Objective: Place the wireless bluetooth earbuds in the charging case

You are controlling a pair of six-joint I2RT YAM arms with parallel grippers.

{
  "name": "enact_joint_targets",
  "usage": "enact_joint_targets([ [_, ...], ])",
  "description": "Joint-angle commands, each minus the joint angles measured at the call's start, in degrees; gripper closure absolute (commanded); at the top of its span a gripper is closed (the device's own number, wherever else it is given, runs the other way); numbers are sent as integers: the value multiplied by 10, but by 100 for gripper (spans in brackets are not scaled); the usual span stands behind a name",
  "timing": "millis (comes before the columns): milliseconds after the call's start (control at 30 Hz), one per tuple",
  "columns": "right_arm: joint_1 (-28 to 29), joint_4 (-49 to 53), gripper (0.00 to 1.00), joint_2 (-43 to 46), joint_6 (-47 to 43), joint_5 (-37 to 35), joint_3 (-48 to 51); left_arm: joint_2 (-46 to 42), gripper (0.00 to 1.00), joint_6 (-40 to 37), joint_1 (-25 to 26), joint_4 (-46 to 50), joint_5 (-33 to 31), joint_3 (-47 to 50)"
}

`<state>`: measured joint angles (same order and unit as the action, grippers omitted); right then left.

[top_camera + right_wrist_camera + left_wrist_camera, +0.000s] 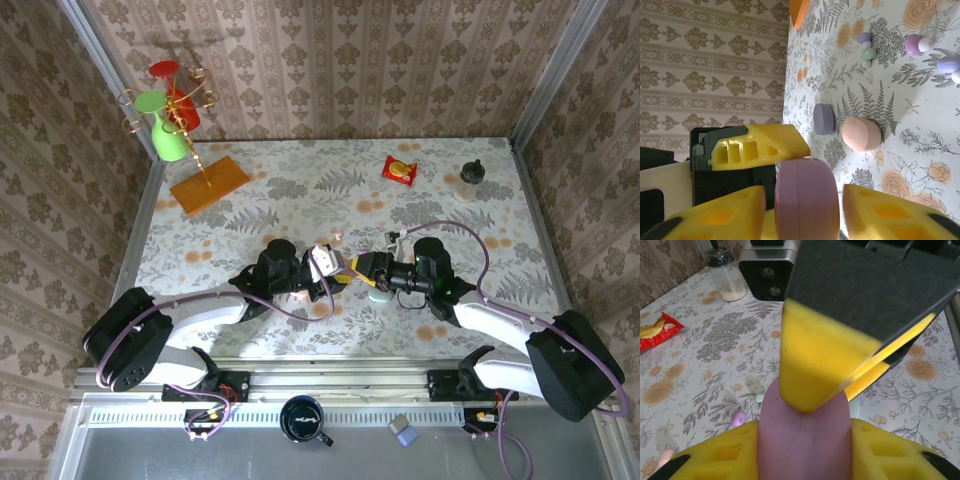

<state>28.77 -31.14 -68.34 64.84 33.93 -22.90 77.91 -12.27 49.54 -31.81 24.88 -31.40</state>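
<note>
Step in hand: as I read it, getting the case open. The mauve, oval, smooth plastic charging case is held between the two arms near the table's middle. It looks closed, with no seam parted.
Left gripper: the left gripper is clamped on the mauve case, its yellow foam pads pressed to both flanks.
Right gripper: the right gripper straddles the same case from the opposite side. One pad seems to touch it and a thin dark gap shows at the other, so I cannot tell whether it grips yet.
Earbuds: the tiny, glossy pastel plastic earbuds lie loose on the table, well apart from the held case. They are lilac, mint and lavender beads with whitish tips, and none sits in a case.
Next move: probably a firm pinch on one half of the shell, then a pull apart against the left hold. The shell is slick and rounded, so the pads may slide off unless set square on it.
Other cases: a lavender puck-shaped case and a salmon-pink rounded case rest just beside each other on the table, both closed.
Surface: a floral-print tablecloth, flat and matte.
Pads: soft-looking yellow foam, moulded with square pockets.
</note>
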Motion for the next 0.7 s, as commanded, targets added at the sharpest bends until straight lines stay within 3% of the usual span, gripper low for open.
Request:
enact_joint_targets([
  [0, 4, -12, 63, -2, 1, 0, -13, -7, 62, 12, 5, -19, 17, -13],
  [133, 3, -12, 81, 0, 1, -4, -10, -8, 59, 16, 8, 2, 12, -26],
  [233, 1, -4, 86, 9, 5, -13, -10, -8, 52, 37, 10, 16, -3, -37],
  [333, -9, -6, 88, 14, 13, -12, -11, -11, 42, 60, 10, 9, -15, -37],
  [500, -34, -46, 90, 9, 43, 6, -6, -13, 39, 79, 10, -1, -20, -33],
  [667, -55, -95, 90, -2, 76, 22, 3, -13, 24, 67, 9, -49, -25, -12],
])
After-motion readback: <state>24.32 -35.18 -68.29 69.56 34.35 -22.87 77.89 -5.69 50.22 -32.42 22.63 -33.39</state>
